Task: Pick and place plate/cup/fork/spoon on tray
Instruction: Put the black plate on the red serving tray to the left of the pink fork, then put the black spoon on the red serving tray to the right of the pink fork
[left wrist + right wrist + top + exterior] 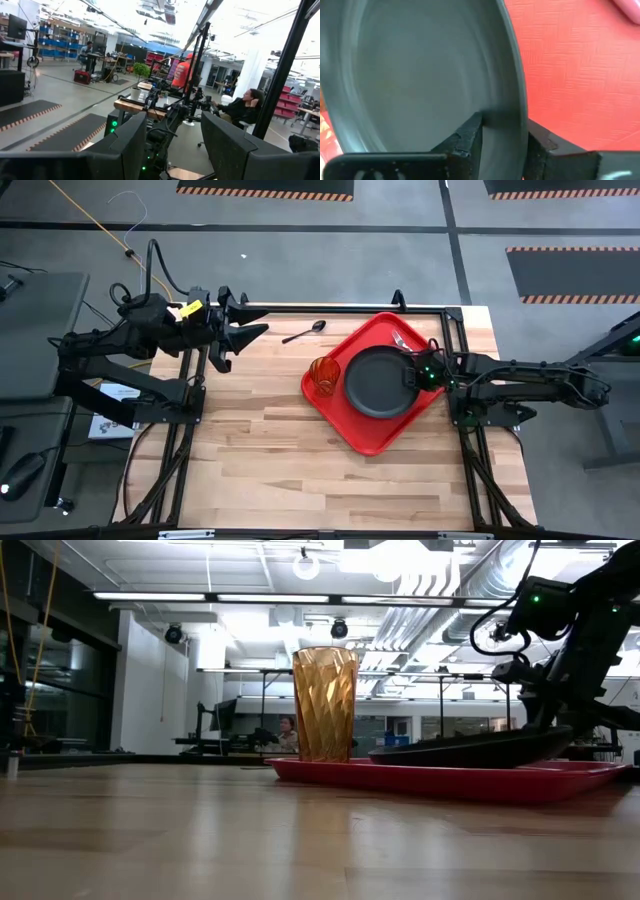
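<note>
The dark grey plate (378,382) lies on the red tray (372,436), which sits turned at an angle on the table's right part. The amber cup (323,376) stands upright on the tray's left corner and also shows in the low view (325,705). The fork (400,340) lies on the tray near its far corner. The dark spoon (305,333) lies on the wood beyond the tray's left side. My right gripper (415,376) is opening around the plate's right rim. My left gripper (258,331) is open and empty, held up by the table's far left. My right gripper is loosening around the plate's rim (502,132) on its right side, one finger (467,137) inside the plate and one (545,145) outside. The fingers come steeply down from the table's right. In the low view the plate (470,748) tilts a little, right side raised, left edge on the tray.
Bare wood (300,470) spreads over the table's near half and left of the tray. A black frame (330,307) runs along the table's far edge and sides. People sit and stand in the room beyond the table.
</note>
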### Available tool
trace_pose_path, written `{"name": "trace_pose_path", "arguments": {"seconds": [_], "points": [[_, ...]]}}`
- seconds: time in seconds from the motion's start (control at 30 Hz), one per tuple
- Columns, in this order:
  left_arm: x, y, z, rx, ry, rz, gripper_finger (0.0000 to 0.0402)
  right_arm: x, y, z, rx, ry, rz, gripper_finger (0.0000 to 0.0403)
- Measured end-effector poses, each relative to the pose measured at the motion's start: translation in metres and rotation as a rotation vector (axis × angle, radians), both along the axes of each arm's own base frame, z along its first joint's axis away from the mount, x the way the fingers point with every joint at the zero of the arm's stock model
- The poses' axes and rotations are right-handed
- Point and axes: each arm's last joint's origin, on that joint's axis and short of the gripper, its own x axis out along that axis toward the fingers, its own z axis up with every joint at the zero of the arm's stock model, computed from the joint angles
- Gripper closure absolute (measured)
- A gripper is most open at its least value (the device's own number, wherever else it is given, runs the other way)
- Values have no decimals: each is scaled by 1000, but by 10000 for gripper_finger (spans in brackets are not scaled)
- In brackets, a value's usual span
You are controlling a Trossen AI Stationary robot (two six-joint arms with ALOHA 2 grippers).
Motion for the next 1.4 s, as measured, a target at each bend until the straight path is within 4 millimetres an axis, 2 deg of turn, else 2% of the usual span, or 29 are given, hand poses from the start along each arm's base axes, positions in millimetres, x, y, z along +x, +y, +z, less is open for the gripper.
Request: {"name": "trace_pose_path", "arguments": {"seconds": [0.13,0.3,0.47,0.8,0.93,1.13,1.4], "points": [[0,0,0,0,0,0,225,2,0,1,13,-23,17,283],[0,0,0,0,0,0,225,3,0,2,-3,-44,65,232],[0,0,0,0,1,0,225,2,0,14,-29,10,115,185],[0,0,-1,0,9,0,225,-1,0,52,-93,115,255,171],[0,0,-2,-1,25,-4,225,5,-1,75,-191,25,323,171],[2,0,-14,-22,147,-6,225,13,-2,111,-471,-224,304,171],[5,2,-22,-65,214,41,225,16,-3,139,-656,-468,281,171]]}}
